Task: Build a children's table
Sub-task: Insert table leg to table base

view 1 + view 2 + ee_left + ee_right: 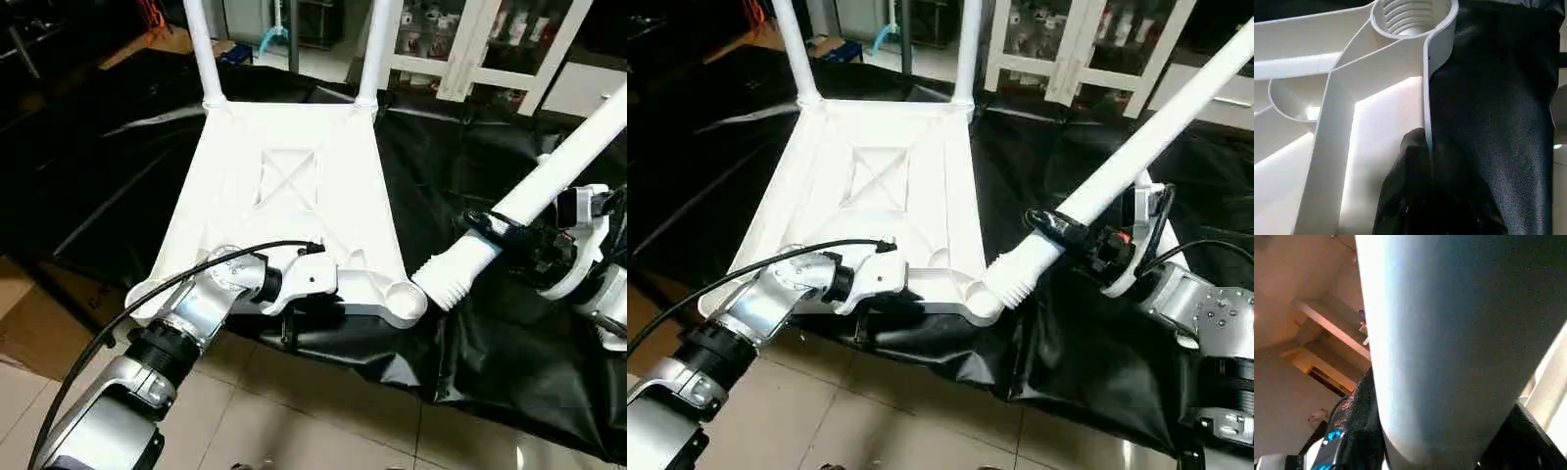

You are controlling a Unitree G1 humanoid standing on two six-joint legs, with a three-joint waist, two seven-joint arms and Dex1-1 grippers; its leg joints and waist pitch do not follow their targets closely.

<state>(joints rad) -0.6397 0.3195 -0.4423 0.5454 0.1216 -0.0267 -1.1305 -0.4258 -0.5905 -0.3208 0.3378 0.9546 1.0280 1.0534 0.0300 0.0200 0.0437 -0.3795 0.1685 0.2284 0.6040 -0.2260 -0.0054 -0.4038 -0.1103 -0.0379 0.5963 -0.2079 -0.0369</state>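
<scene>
Head views — one white square table top, upside down on a black sheet, its X-ribbed underside facing up. Two white legs stand upright in the two far corner sockets. A third leg slants across the right side, its threaded end held in the air beside the near right corner socket. The right claw is clenched around this third leg just above the thread. The left claw sits at the top's near edge, left of that socket. A white glass-door cabinet stands behind.

Left wrist view — black fingers pinch the top's thin edge wall, closed on it; one empty threaded socket lies beyond.

Right wrist view — the white tube of the leg lies between the black fingers.
</scene>
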